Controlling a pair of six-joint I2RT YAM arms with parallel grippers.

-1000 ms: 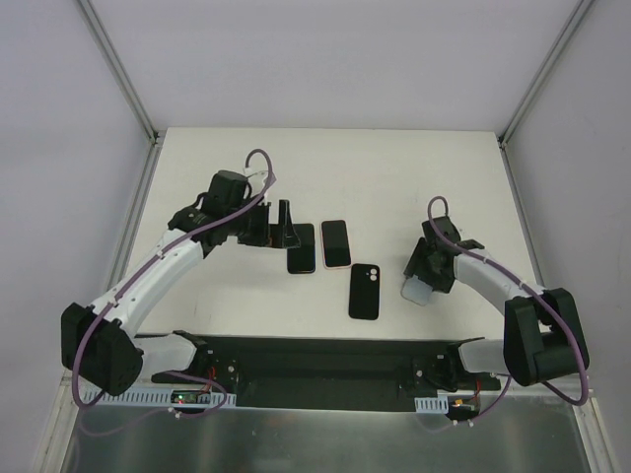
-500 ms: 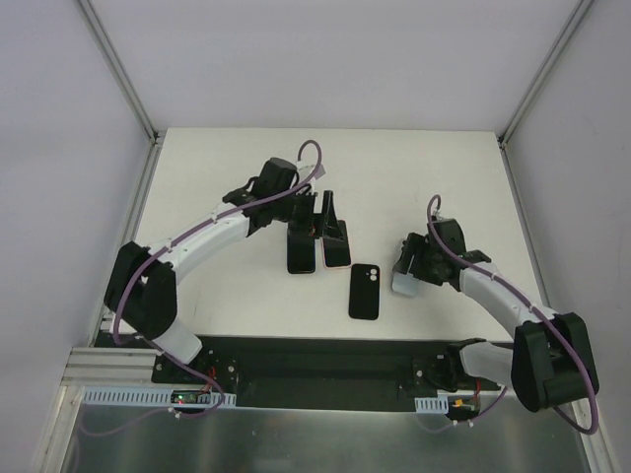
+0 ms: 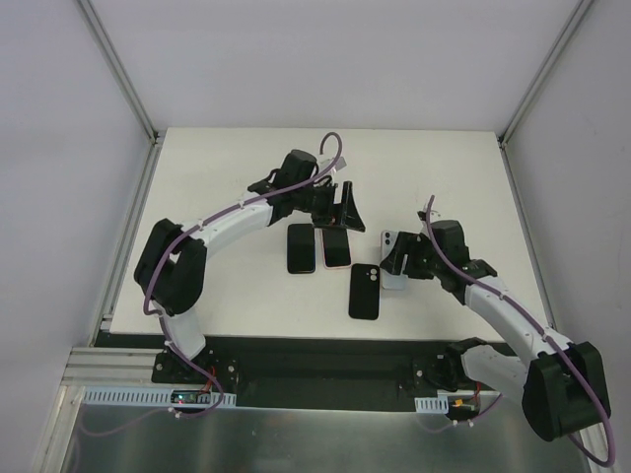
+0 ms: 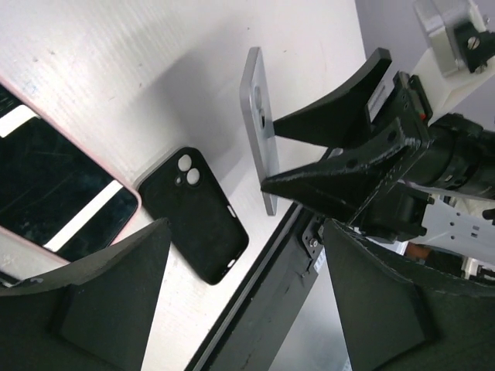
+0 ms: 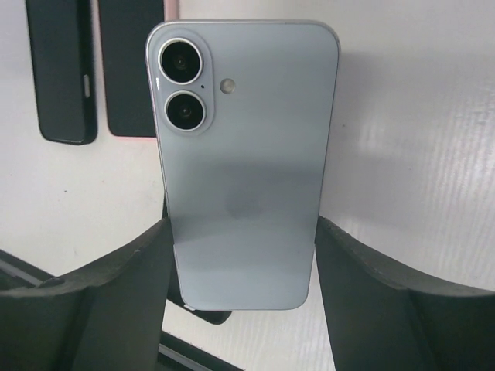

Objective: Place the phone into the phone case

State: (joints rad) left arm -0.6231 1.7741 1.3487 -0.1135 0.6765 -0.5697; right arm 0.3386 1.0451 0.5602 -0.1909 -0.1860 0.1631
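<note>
1. Out on the white tabletop [image 3: 444, 177], toward three o'clock of its middle, the right gripper [image 5: 242, 232] is clamping a pale blue-grey smartphone [image 5: 247, 116] by its two long edges. The glass back and twin camera lenses are facing the wrist. From the left wrist view the phone is showing edge-on and seems lifted, though I cannot tell whether its lower end is touching the table.
2. The soft black phone case with two camera cut-outs [image 3: 364, 292] is lying flat, just beside the held phone at about seven o'clock of it. In the right wrist view a dark corner is peeping out under the phone's lower end. The case's open side is facing up.
3. The left gripper [image 3: 337, 212] is hanging with its jaws spread and grasping nothing. It is at twelve o'clock of a pink-rimmed phone lying screen-up [image 3: 336, 245] and at ten o'clock of the held phone, apart from the case.
4. A flat black slab [image 3: 301, 248], phone or case I cannot say, is lying just beside the pink-rimmed phone at its nine o'clock.
5. As I read it, the phone is being carried to the left gripper and seating it is not yet begun.
6. The next move probably calls for bringing the phone to the left gripper, which closes on its upper end. It then needs turning flat with the lens end matched to the cut-outs, and pressing in corner by corner.
7. The light case may skid, so the freed right gripper may be needed to pin it.
</note>
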